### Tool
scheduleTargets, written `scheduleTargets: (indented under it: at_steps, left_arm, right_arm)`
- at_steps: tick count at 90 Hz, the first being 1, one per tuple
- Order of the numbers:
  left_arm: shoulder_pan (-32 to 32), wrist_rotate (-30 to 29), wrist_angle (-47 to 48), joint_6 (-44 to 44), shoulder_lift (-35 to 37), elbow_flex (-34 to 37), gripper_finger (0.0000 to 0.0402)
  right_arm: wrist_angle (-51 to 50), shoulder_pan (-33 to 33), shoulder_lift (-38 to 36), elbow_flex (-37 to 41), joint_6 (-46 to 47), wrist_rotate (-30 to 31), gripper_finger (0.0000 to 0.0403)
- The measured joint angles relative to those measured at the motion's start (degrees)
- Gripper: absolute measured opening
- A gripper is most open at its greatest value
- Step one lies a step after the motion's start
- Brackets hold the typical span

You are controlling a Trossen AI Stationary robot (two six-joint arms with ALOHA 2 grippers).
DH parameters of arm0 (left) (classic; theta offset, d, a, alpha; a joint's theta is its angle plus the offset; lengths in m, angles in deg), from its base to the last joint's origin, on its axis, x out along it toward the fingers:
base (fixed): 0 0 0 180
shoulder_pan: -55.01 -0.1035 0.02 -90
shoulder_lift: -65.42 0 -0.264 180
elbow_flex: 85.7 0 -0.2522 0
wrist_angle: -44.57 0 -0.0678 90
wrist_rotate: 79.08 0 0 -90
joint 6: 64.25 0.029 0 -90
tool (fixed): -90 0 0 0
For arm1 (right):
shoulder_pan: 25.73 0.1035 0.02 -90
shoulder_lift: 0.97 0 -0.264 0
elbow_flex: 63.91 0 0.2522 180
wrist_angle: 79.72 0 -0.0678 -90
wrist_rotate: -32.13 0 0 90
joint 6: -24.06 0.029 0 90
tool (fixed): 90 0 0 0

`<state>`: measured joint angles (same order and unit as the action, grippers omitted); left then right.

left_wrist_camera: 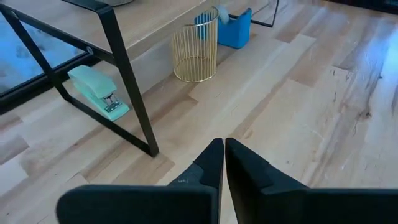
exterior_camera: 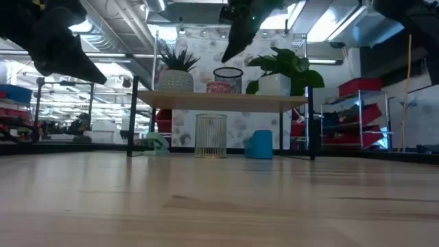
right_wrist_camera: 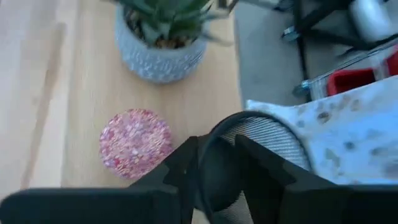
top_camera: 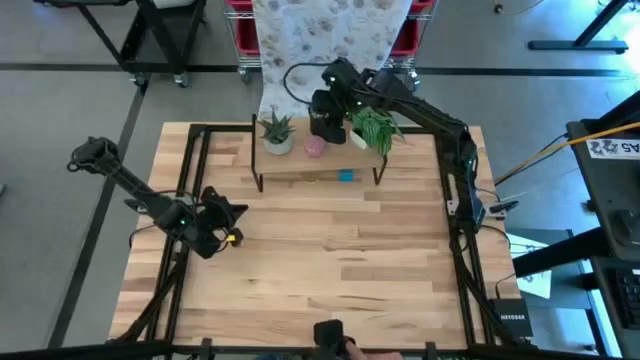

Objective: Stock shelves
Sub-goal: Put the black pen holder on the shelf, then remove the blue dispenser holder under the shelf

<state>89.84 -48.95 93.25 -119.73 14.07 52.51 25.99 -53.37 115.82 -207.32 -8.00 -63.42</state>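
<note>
Shelves (top_camera: pixel 300 160) directly under right hand (top_camera: pixel 326 122), gripping mesh cup (right_wrist_camera: pixel 261 146).

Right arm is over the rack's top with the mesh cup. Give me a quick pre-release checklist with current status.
1. Right claw gripping the black mesh cup by its rim: ok.
2. Cup over the shelves, between the pink round container and the leafy potted plant: ok.
3. Cup base resting on the plank: cannot tell; the container hides it in the low view.
4. Clearance from the pink container: cannot tell; they sit close.
5. Spiky plant in grey pot clear of the cup: ok.
6. Left claw shut, low over the table in front of the rack, out of the way: ok.
</note>
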Motion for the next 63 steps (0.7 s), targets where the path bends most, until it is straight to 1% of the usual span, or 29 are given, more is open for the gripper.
scheduleTargets:
  at_steps: [11,18,27,33,41,47,55,63]
  left_arm:
    - [0.0,-0.4,0.0,-1.6,0.0,0.0,0.0]
    - [0.0,-0.5,-0.1,-4.1,0.0,0.0,0.0]
    - [0.0,-0.9,-2.8,-9.0,-0.9,1.5,0.0]
    - [0.0,-0.6,-8.6,-9.5,-2.6,4.7,0.0]
    - [-0.1,-0.3,-21.4,-7.9,-5.9,10.0,0.0]
    - [-0.8,-1.3,-30.8,-5.2,-8.4,13.6,0.0]
    - [-3.2,-3.4,-39.4,-1.9,-11.5,17.0,0.0]
    - [-6.8,-3.2,-45.1,1.6,-13.8,19.0,0.0]
  right_arm:
    - [0.9,1.7,-2.5,0.0,-1.8,3.3,0.0092]
    - [0.8,3.7,-4.6,0.0,-2.1,5.0,0.0092]
    - [-1.6,7.0,-7.3,0.0,-1.6,4.4,0.0092]
    - [-4.3,9.6,-8.8,0.0,-0.3,2.8,0.0092]
    - [-9.8,13.6,-10.5,0.0,2.9,-0.3,0.0092]
    - [-12.7,17.1,-11.3,1.1,4.8,-1.9,0.0092]
    - [-12.8,22.2,-12.9,6.6,7.2,-2.7,0.0092]
    - [-9.1,26.7,-15.5,15.8,10.4,-2.7,0.0092]
